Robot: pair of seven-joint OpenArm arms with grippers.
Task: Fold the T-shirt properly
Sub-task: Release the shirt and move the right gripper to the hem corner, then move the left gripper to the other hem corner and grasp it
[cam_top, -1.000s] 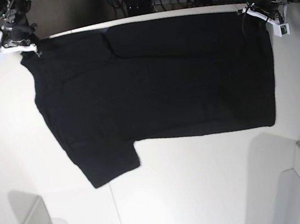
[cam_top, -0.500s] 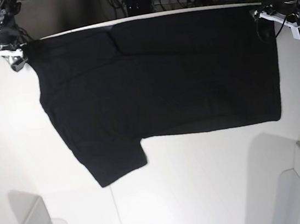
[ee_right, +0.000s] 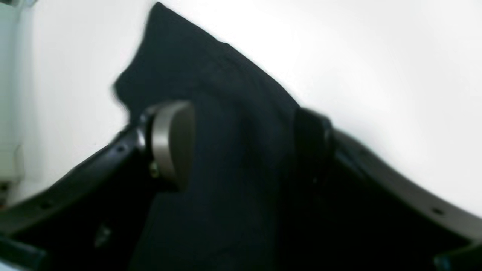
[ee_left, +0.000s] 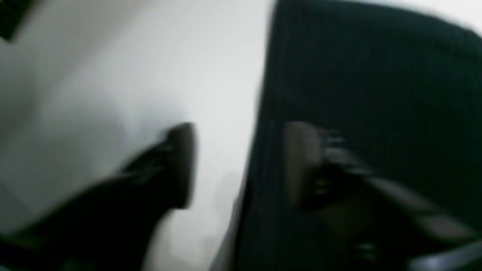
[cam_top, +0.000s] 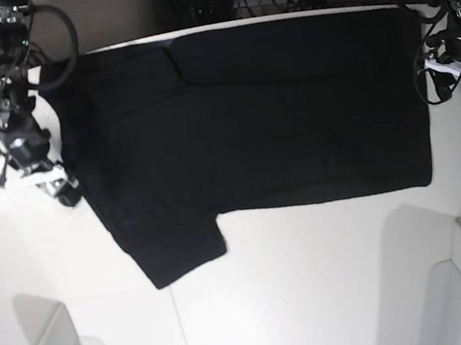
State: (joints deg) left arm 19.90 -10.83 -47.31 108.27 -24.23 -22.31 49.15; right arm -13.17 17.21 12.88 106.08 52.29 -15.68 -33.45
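Now | T-shirt (cam_top: 249,119) flat on table (cam_top: 329,278) | left pincer (ee_left: 241,165) apart | right pincer (ee_right: 241,146) apart, well above table

1. The left wrist view is blurred; the left gripper (ee_left: 241,165) shows only as smeared dark fingers, one over the shirt (ee_left: 376,94).
2. In the right wrist view, the shirt's lower part runs off the bottom edge.
3. In the base view, the right gripper (cam_top: 55,185) is too small to read its jaws.
4. The shirt's print is hidden.
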